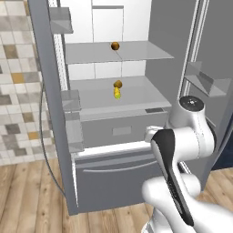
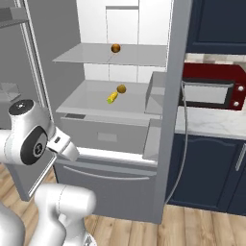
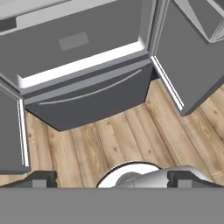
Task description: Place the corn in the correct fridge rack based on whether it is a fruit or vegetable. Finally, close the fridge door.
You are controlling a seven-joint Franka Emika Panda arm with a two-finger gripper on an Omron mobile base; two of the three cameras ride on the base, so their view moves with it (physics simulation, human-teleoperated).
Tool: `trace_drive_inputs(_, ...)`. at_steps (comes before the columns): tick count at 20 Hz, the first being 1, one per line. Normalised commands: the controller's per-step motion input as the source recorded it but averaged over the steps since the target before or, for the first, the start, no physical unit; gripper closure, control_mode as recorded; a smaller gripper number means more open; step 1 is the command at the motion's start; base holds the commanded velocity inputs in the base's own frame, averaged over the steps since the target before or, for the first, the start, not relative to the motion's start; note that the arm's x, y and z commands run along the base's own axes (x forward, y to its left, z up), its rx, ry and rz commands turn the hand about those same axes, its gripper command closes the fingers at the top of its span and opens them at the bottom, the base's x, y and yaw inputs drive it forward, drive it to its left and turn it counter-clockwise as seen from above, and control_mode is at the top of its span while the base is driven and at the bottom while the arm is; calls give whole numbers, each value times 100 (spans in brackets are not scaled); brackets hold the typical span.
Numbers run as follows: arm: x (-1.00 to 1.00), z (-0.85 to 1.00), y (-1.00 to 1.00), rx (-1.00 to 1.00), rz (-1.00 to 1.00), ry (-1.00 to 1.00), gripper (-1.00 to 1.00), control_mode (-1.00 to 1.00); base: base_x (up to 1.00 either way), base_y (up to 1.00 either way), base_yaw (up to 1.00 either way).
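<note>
The corn [image 1: 117, 93] [image 2: 111, 98], a small yellow cob with a green tip, lies on the fridge rack [image 1: 141, 96] [image 2: 84, 102], the wide pale grey shelf topping the grey drawer [image 3: 78, 41]. It rests free, just in front of a brown ball [image 1: 118, 83] [image 2: 121, 89]. My gripper [image 3: 113, 180] is drawn back from the fridge, low and pointing down at the wooden floor before the bottom freezer drawer [image 3: 87, 100]. Its fingertips [image 3: 41, 179] stand far apart, open, with nothing between them.
Both fridge doors hang open, the left door [image 1: 45, 91] [image 2: 14, 72] and the right door [image 1: 211, 68] [image 2: 175, 96], each carrying bins. A second brown ball [image 1: 115, 45] [image 2: 116, 48] sits on the thinner upper shelf. A red microwave [image 2: 211, 89] stands on the counter at the right.
</note>
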Motion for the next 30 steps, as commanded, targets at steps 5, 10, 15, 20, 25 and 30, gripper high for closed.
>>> trace_drive_inputs(5,-56,32,38,-6,25,-33,-100,-100,0,0,0)
trace_drive_inputs(10,-32,55,90,-18,40,-29,-100,-100,0,0,0)
trace_drive_inputs(15,-29,16,100,-27,36,-20,-100,-100,0,0,0)
trace_drive_inputs(20,-51,20,99,-26,29,-25,-100,-100,0,0,0)
trace_drive_inputs(25,-6,1,100,-29,23,-12,-100,-100,0,0,0)
trace_drive_inputs(30,32,0,100,-28,14,-7,-100,-100,0,0,0)
